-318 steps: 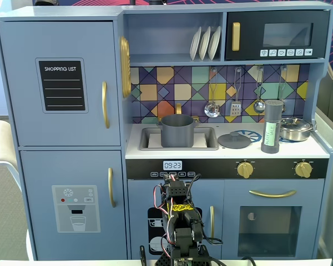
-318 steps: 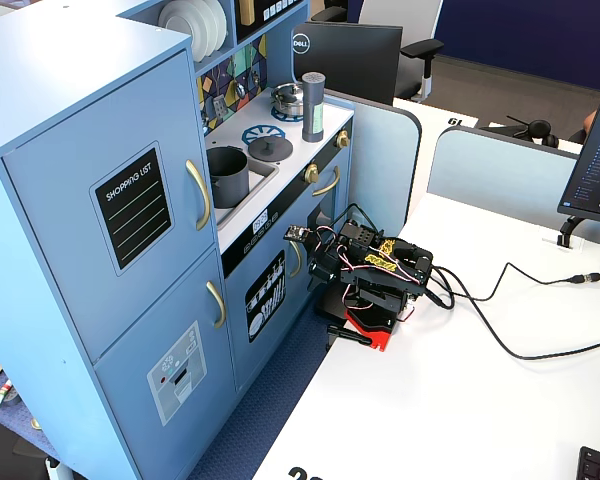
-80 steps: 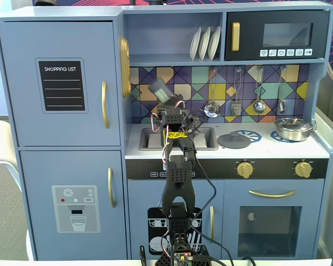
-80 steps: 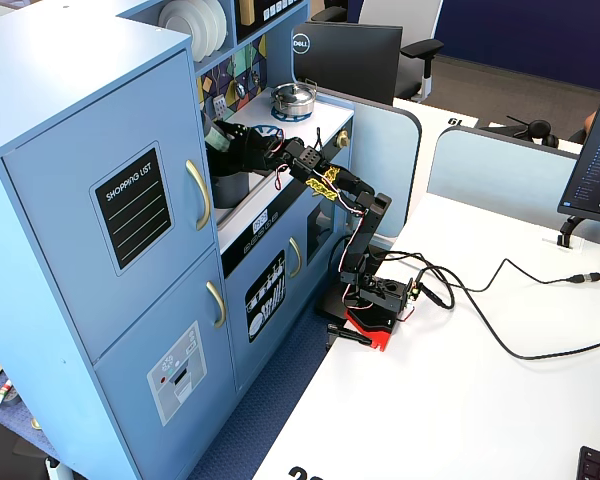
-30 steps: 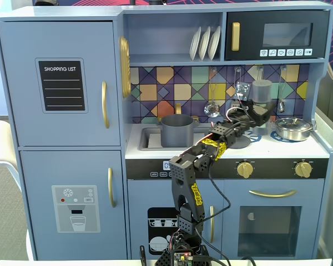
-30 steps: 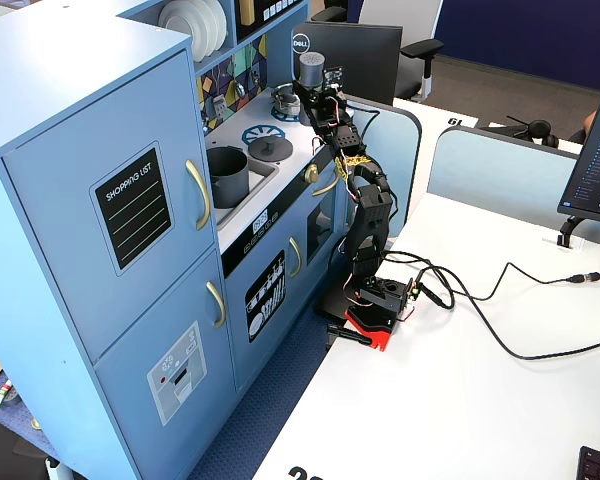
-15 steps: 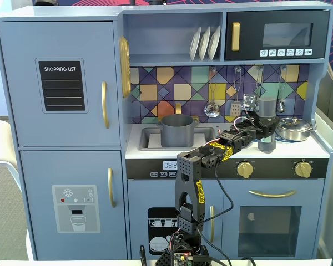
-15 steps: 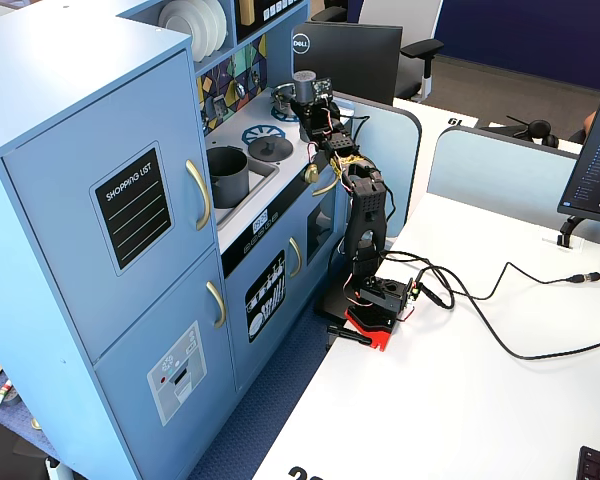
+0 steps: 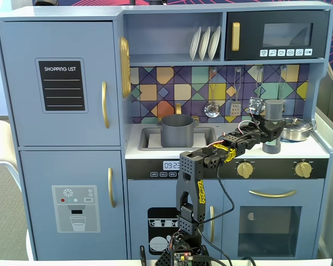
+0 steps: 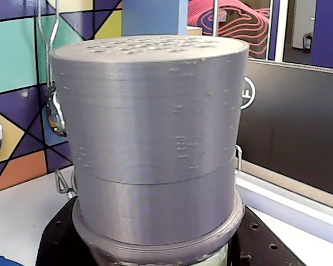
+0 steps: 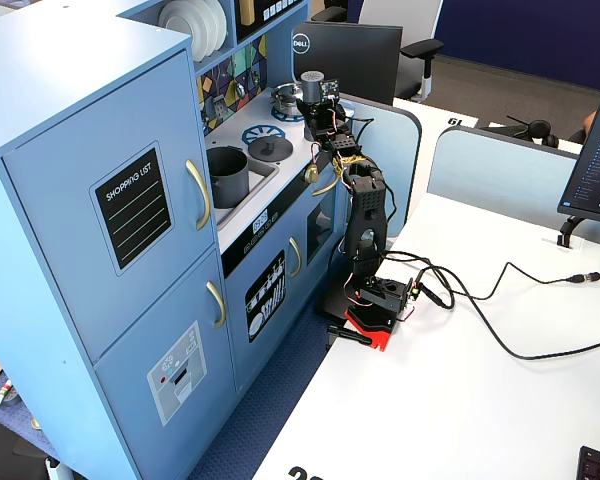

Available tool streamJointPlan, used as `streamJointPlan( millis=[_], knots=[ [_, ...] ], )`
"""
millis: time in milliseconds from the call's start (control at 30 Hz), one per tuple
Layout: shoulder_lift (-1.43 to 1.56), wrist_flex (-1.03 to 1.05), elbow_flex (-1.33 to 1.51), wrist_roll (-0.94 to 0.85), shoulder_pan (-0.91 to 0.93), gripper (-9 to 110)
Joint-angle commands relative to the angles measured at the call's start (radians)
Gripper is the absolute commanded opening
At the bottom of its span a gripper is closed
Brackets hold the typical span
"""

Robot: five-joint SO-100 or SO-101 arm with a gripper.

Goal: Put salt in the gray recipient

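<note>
1. Step in hand: setting the salt [image 9: 272, 126] back on the toy kitchen's bench [image 9: 316, 148], at the right end beside the steel pan [image 9: 295, 128]. This is judged from position only; the pouring itself cannot be confirmed here.
2. End effector [image 9: 271, 132]: wrapped about the shaker's midsection in a fixed view. The wrist view shows the salt's gray top [image 10: 150, 122] filling the picture and rising from the dark jaw base, so it appears to be gripping the salt, though the fingers themselves are hidden.
3. Salt: upright, its base at or just above the bench; contact cannot be told.
4. The gray recipient [image 9: 177, 130] stands in the sink recess, well apart to the left in that fixed view, with the flat gray lid [image 11: 270, 148] between it and the shaker.
5. Next move calls for: confirming the base rests flat, then parting the jaws and drawing back without tipping the tall shaker or striking the pan.
</note>
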Motion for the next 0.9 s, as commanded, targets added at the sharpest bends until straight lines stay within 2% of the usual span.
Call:
streamJointPlan(
  millis=[0,200,333,533,700,867],
  knots=[
    [0.017,0.017,-0.043,0.025,0.014,0],
    [0.025,0.067,-0.043,0.035,0.008,0],
    [0.031,0.106,-0.043,0.035,0.008,11],
    [0.048,0.11,-0.043,0.054,0.009,33],
    [0.084,0.126,-0.037,0.011,0.015,40],
    [0.247,0.244,0.028,-0.014,0.035,43]
  ],
)
